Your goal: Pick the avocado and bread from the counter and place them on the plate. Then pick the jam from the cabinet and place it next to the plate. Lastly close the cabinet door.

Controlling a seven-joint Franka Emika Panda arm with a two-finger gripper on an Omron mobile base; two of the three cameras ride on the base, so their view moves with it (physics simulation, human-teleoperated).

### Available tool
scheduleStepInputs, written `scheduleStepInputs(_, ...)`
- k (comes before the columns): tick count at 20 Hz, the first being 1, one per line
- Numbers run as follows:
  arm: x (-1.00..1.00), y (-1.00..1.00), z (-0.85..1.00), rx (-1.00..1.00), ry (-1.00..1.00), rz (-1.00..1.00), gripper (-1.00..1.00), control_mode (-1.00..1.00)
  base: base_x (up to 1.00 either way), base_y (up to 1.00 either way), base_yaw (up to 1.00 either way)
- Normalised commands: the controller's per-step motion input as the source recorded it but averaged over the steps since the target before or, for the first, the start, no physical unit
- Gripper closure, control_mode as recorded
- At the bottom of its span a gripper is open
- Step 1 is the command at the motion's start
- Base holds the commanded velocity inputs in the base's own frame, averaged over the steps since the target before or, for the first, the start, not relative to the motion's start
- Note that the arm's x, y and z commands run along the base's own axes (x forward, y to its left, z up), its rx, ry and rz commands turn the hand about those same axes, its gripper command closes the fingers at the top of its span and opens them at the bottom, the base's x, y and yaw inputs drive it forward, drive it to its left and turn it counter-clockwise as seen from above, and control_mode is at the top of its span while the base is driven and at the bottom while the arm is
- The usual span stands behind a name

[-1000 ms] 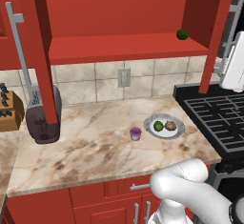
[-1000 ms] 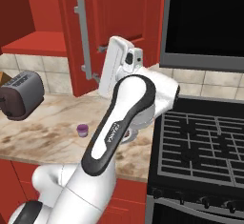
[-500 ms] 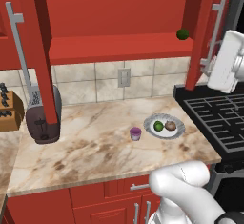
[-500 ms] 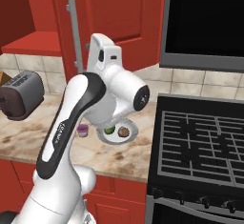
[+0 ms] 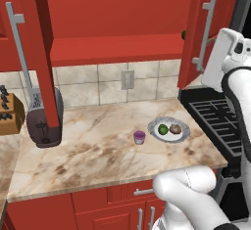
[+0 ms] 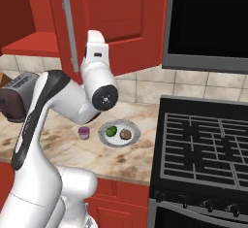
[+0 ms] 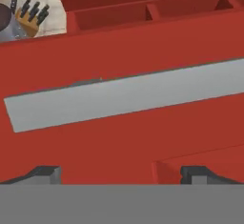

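The white fluted plate (image 5: 182,134) (image 6: 133,138) sits on the beige counter (image 5: 98,155) with the bright-green avocado (image 5: 163,129) (image 6: 111,131) and the brown bread (image 5: 175,128) (image 6: 126,134) on it. The purple jam (image 5: 139,136) (image 6: 84,133) stands on the counter just left of the plate. The red cabinet's right door (image 5: 195,9) (image 6: 121,23) hangs partly swung in. My white hand (image 5: 221,60) (image 6: 97,47) is up against its outer face. In the hand view my gripper (image 7: 123,175) is open, facing the door's silver bar handle (image 7: 124,96), with nothing held.
A dark toaster (image 5: 44,121) and a knife block (image 5: 7,116) stand at the counter's left. The cabinet's left door (image 5: 41,53) hangs open over the toaster. A black stove (image 5: 215,116) (image 6: 203,149) borders the counter on the right, under a dark microwave (image 6: 208,23).
The right cabinet door has swung in toward the cabinet with my hand following it leftward. The shelf's dark green ball is now almost hidden behind the door.
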Motion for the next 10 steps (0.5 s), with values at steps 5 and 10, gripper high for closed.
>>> scheduleStepInputs(5,0.79,0.0,0.0,0.0,0.03,-0.25,-1.0,-1.0,0.0,0.0,0.0)
scheduleStepInputs(10,0.79,-0.02,0.0,0.0,0.02,-0.21,-1.0,-1.0,0.0,0.0,0.0)
